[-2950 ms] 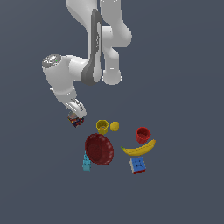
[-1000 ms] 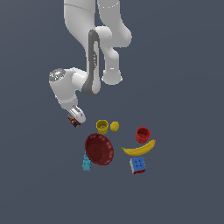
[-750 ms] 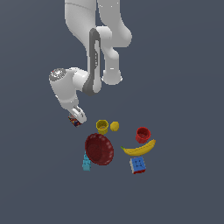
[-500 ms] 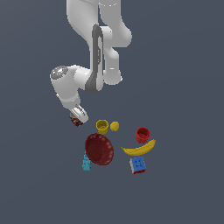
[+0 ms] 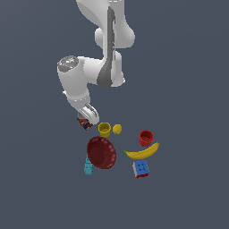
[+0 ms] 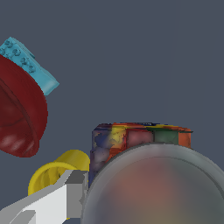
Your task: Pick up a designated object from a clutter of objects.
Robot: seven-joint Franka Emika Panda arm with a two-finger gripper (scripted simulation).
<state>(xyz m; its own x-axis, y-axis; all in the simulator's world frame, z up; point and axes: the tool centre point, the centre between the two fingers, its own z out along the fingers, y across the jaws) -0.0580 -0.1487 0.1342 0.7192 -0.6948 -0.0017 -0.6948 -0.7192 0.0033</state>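
The designated object, a stubby chequered can [image 5: 83,122], hangs under my gripper [image 5: 87,116] at the exterior view's left of the clutter of objects. In the wrist view its silvery round top [image 6: 157,188] fills the near field, its chequered side [image 6: 140,138] shows beyond, and one white finger [image 6: 48,203] lies against it. The gripper is shut on the can, and the second finger is hidden.
Beside the can stand a yellow cup [image 5: 104,129] and a yellow ball [image 5: 117,129]. Below them are a dark red bowl [image 5: 101,152] and a light blue brick [image 5: 88,166]. A red cup [image 5: 145,137], banana [image 5: 142,152] and blue-and-red brick [image 5: 141,168] lie to the right.
The arm has risen and shifted toward the exterior view's right, and the can has moved with the gripper. The other objects have not moved.
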